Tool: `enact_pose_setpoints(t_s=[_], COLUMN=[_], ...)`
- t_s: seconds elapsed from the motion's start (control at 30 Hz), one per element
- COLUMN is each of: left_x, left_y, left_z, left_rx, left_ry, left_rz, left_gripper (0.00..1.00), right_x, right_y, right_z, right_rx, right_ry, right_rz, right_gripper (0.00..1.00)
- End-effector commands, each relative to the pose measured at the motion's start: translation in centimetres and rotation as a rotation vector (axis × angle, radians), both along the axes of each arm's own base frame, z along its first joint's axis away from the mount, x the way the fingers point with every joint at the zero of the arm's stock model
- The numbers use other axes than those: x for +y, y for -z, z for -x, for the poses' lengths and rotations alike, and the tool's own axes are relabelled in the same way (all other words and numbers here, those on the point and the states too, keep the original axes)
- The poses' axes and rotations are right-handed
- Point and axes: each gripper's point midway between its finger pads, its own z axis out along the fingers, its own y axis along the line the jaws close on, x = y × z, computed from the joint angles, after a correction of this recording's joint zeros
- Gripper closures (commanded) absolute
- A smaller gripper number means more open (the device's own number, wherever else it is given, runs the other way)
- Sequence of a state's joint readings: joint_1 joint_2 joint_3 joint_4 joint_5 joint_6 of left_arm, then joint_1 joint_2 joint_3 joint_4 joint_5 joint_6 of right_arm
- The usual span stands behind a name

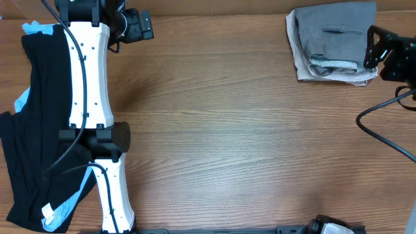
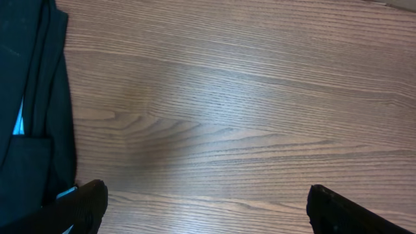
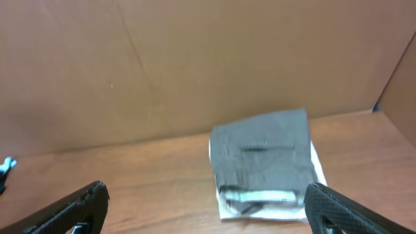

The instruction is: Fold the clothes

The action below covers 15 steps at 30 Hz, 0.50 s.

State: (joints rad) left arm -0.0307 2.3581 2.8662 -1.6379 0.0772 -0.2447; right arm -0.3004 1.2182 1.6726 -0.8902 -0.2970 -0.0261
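Item: shorts. Grey, folded, at far right corner of table, lying on beige shorts.
Handling (judged): light, soft, limp; woven cloth not slippery, not fragile.
Hold: you pinch waistband or folded edge, all layers together.
Right gripper: spread wide, empty, high above table, well clear of shorts.
Left gripper: spread wide, empty, by black garments, well apart from shorts.

— Along the left edge?
— Long black fabric garment, crumpled over light-blue cloth, spread on brown wood-grain tabletop.
— And far right?
— Pale beige folded shorts, lying flat near plain brown cardboard wall.
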Motion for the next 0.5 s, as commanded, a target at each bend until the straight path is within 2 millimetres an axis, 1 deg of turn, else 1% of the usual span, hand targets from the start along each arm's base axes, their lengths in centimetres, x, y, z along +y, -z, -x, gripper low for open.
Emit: enact_pose_setpoints(t_s=[0.0, 0.07, 0.23, 0.3, 0.47], left_x=[0.3, 0.3, 0.3, 0.3, 0.3], left_y=[-0.2, -0.2, -0.2, -0.2, -0.2], left_z=[0.1, 0.1, 0.1, 0.1, 0.1], left_rx=[-0.002, -0.002, -0.002, -0.002, -0.002], left_ry=[-0.012, -0.012, -0.012, -0.012, -0.012], left_rz=[-0.004, -0.004, -0.004, -0.004, -0.004], left_gripper=[0.00, 0.00, 0.00, 0.00, 0.00], right_x=[-0.6, -0.7, -0.3, 0.3, 2.8], right_y=[1.1, 2.3, 5.1, 5.5, 5.9], right_z=[0.4, 0.8, 2.2, 2.8, 5.0], right_rx=[0.044, 0.097, 0.224, 0.250, 0.284], right_ry=[0.036, 0.050, 0.046, 0.036, -0.001], right_rz=[0.002, -0.007, -0.043, -0.049, -0.004], right_gripper=[0.00, 0.00, 0.00, 0.00, 0.00])
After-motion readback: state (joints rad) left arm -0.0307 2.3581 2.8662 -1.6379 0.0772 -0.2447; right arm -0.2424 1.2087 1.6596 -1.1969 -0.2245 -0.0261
